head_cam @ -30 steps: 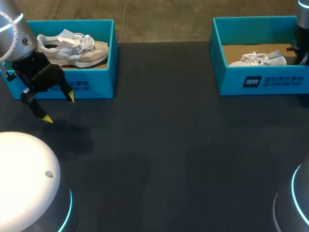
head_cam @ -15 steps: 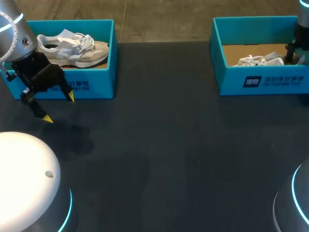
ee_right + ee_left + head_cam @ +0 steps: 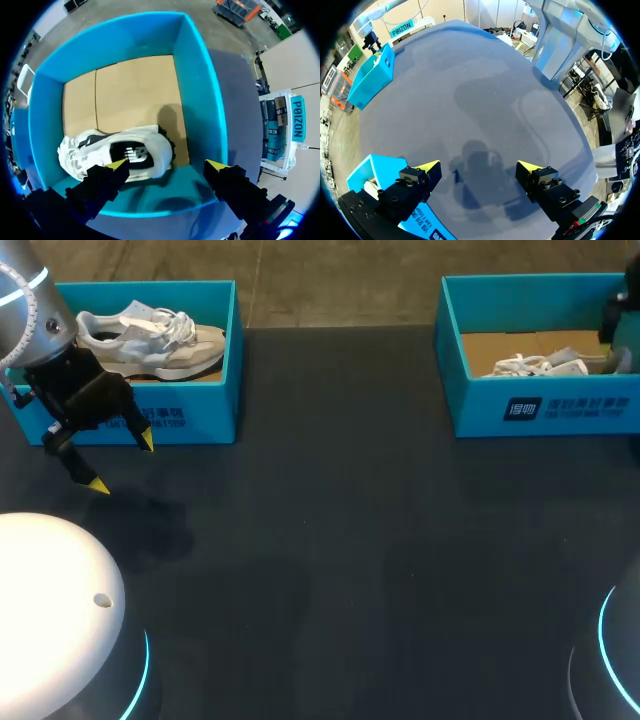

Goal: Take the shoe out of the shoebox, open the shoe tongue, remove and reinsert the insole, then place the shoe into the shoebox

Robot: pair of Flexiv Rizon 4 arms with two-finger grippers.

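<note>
My right jaws hang open above the right shoebox (image 3: 200,95), one yellow tip over the white shoe (image 3: 150,142), which lies inside against the wall nearest my jaws. My left jaws stand open too, holding nothing, over the dark worktop (image 3: 350,540) just before the left shoebox (image 3: 190,415), where a second shoe (image 3: 150,340) rests.

Open teal right shoebox (image 3: 545,410) at the table's far right corner; white shoe (image 3: 115,155) lies inside against its near wall; left shoebox (image 3: 215,390), far left corner, holds a cream shoe (image 3: 150,340) upright.
</note>
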